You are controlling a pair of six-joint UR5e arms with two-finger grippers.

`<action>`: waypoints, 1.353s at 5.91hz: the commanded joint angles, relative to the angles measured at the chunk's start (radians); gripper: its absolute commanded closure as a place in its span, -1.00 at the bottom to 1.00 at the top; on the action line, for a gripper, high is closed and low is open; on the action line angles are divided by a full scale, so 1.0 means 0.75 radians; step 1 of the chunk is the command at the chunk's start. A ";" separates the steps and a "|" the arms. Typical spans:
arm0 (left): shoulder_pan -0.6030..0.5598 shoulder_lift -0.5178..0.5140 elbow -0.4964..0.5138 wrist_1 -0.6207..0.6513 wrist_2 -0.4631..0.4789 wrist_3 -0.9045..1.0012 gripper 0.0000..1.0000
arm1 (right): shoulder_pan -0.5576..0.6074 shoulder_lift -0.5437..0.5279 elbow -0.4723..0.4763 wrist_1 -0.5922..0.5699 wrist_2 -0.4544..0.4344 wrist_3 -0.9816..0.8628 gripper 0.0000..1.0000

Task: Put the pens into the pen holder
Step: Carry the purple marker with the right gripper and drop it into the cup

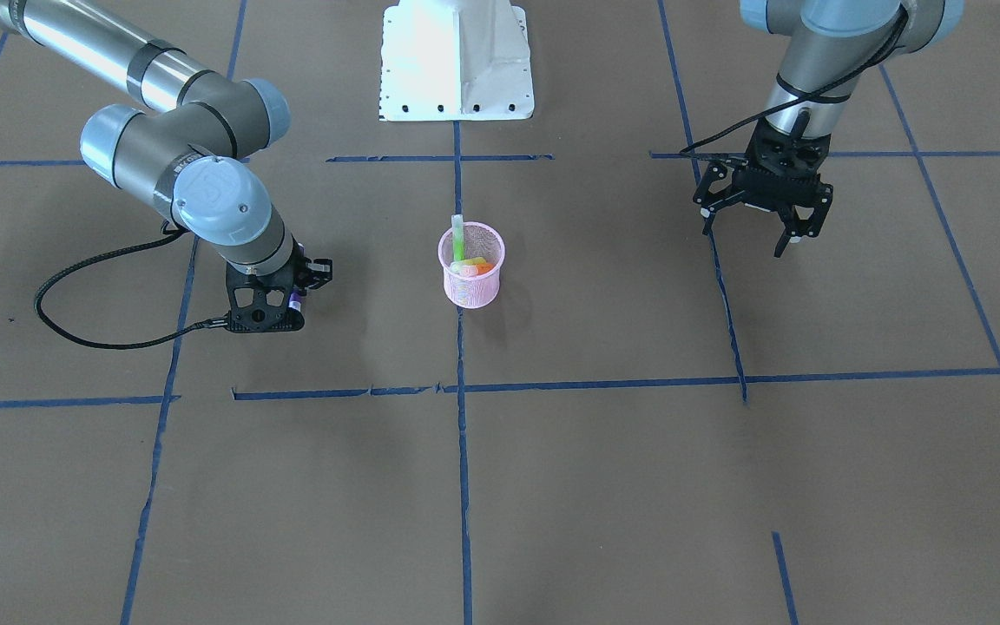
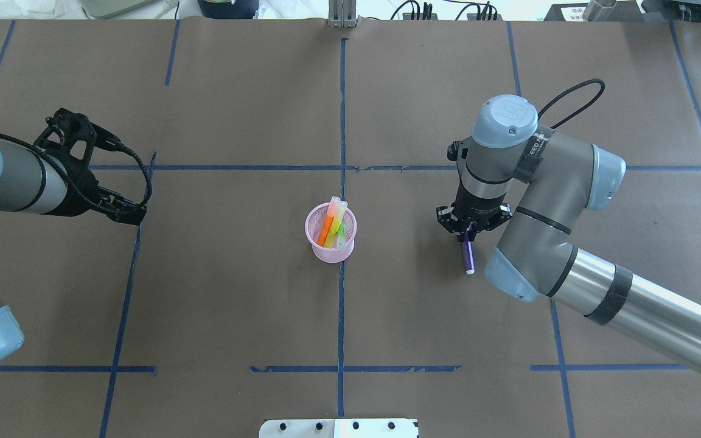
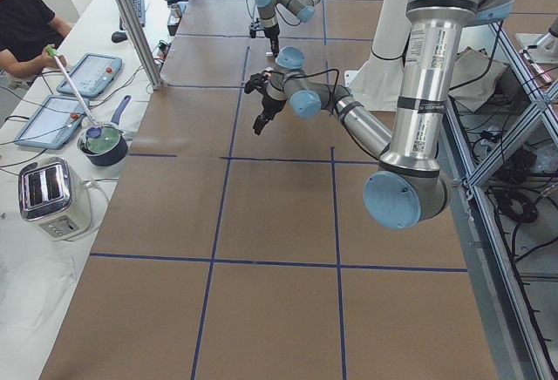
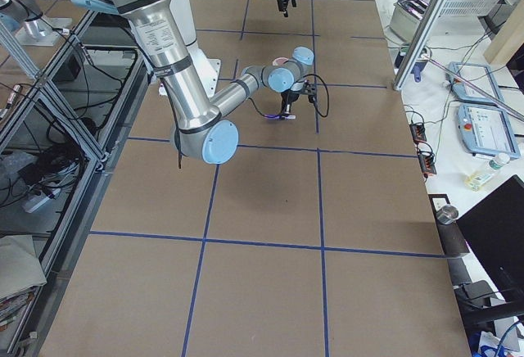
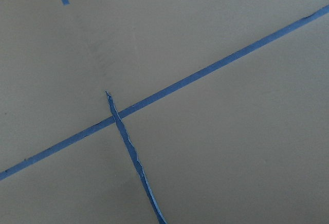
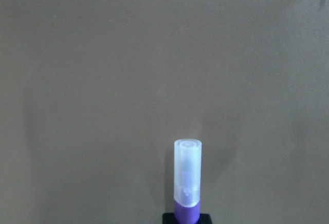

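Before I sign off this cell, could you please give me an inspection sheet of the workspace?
Surface: table, brown paper with a blue tape grid.
Job's things: orange pen and green pen in the holder; purple pen apart from it.
Clutter: nothing seen.
End effectors: right end effector shut on purple pen; left end effector open, empty.
Cables: black cable loops at each wrist.
Surroundings: toaster and operator at a side bench.
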 commanded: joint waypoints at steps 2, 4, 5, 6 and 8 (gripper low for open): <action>0.001 0.000 -0.002 -0.003 -0.002 -0.001 -1.00 | -0.179 0.006 0.414 0.010 -0.501 0.280 1.00; 0.003 -0.004 -0.002 -0.007 -0.002 -0.001 -1.00 | -0.312 0.045 0.505 0.199 -0.871 0.496 1.00; 0.005 -0.004 0.002 -0.011 -0.004 0.003 -1.00 | -0.434 0.023 0.503 0.371 -1.175 0.509 1.00; 0.005 -0.006 0.002 -0.011 -0.006 0.003 -1.00 | -0.533 0.032 0.495 0.384 -1.462 0.497 1.00; 0.009 -0.010 0.007 -0.011 -0.008 0.003 -1.00 | -0.607 0.027 0.467 0.472 -1.779 0.491 1.00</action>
